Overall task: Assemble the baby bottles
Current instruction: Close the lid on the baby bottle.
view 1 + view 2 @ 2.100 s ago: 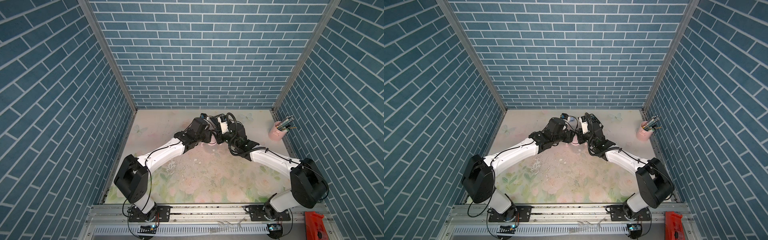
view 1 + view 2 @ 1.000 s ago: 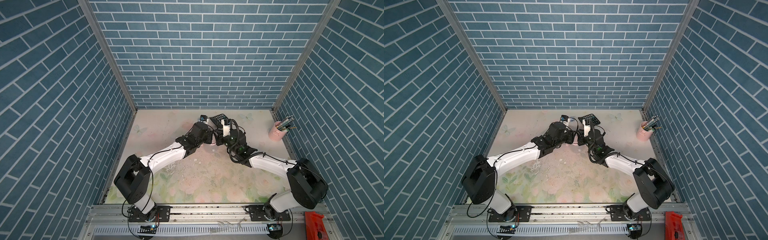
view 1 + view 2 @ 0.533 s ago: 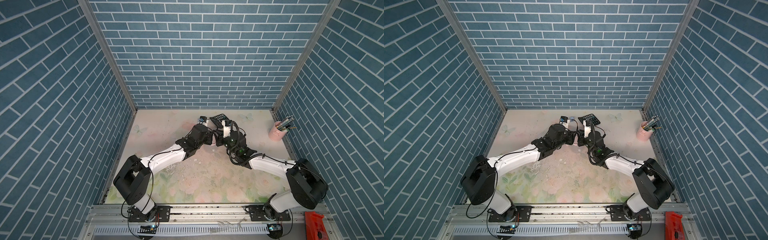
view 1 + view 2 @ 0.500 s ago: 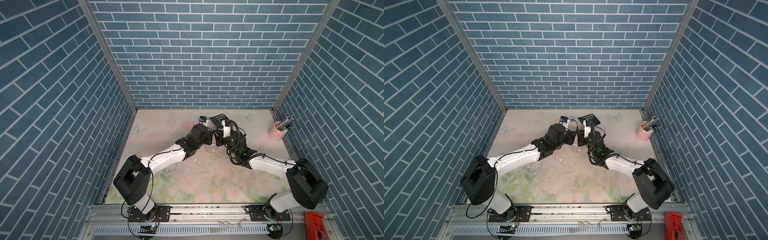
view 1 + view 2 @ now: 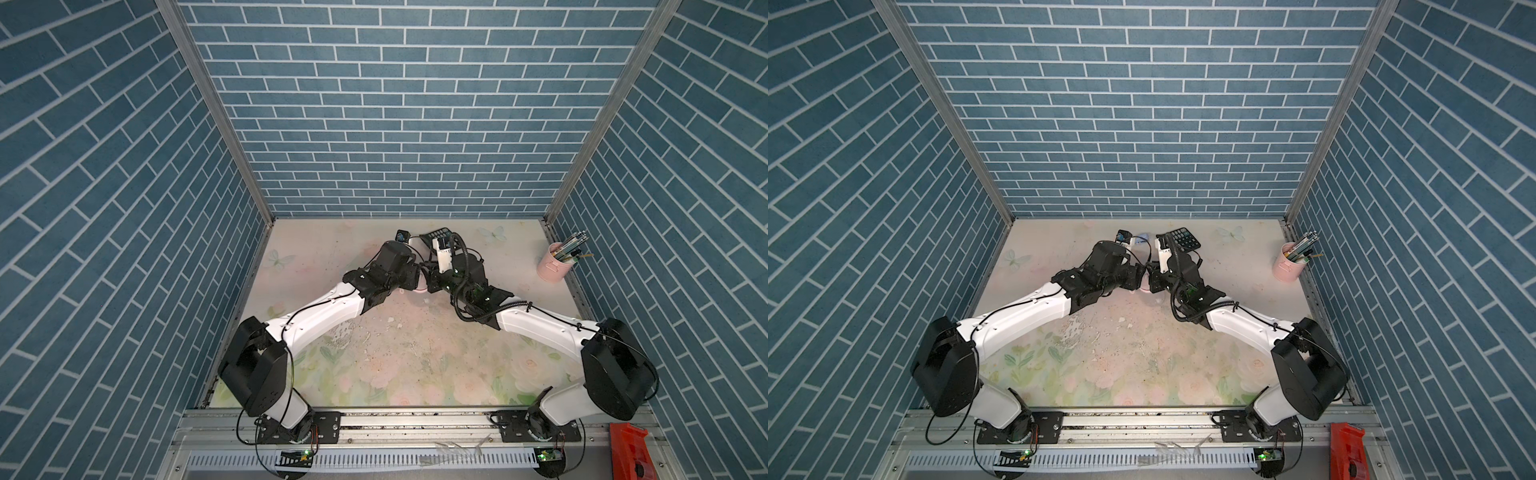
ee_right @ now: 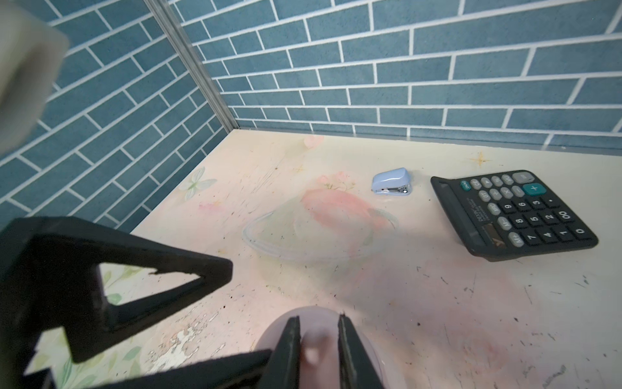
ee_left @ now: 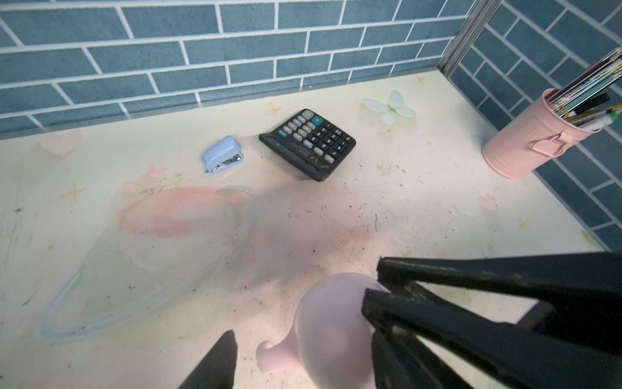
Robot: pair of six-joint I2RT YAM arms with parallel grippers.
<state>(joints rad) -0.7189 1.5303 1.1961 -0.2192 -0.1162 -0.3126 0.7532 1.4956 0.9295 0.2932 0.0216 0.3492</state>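
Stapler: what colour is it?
The stapler is light blue, clearest in the left wrist view.

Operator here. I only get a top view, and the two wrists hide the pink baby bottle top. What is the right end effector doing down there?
Observer: The right wrist view shows the right end effector shut on the small nub atop the pink dome cap.
Operator: And the left end effector, is it gripping too?
Observer: No. The left end effector is open. In the left wrist view, bare table shows between one of its fingers and the pink curved handle.
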